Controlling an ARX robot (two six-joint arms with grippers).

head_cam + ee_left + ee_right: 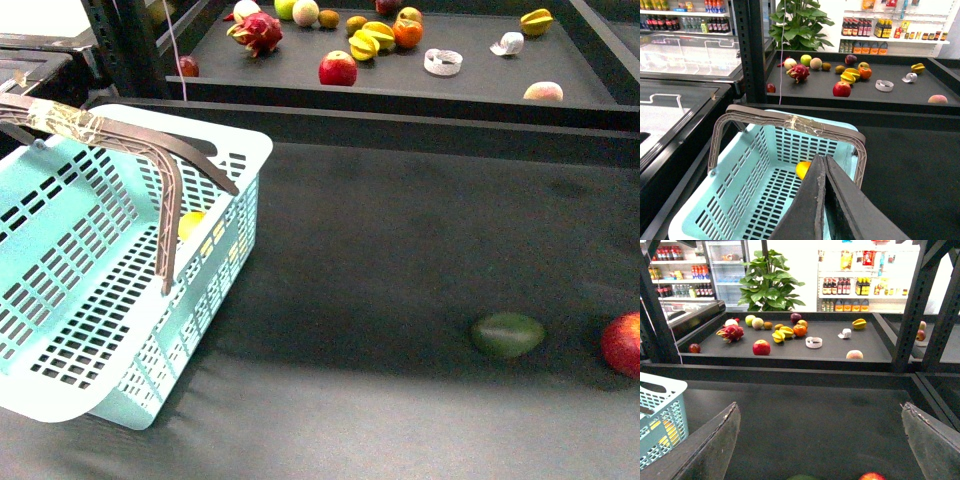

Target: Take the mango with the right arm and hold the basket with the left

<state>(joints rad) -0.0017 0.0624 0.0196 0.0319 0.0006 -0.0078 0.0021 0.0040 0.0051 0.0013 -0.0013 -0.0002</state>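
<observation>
The mango (pixel 803 169) lies inside the turquoise basket (pixel 740 200), half hidden behind the left gripper (pixel 824 200), whose jaws are pressed together, empty. The right gripper (pixel 820 440) hangs spread wide, holding nothing, above a green fruit (pixel 508 334) and red apple (pixel 623 343), both cut off.

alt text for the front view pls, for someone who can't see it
A light turquoise basket sits at the left of a dark table, handles up, with the yellow mango visible inside it through the slotted wall. A dark green fruit and a red apple lie on the table to the right. No robot arm shows; a raised shelf behind holds assorted fruit.
</observation>
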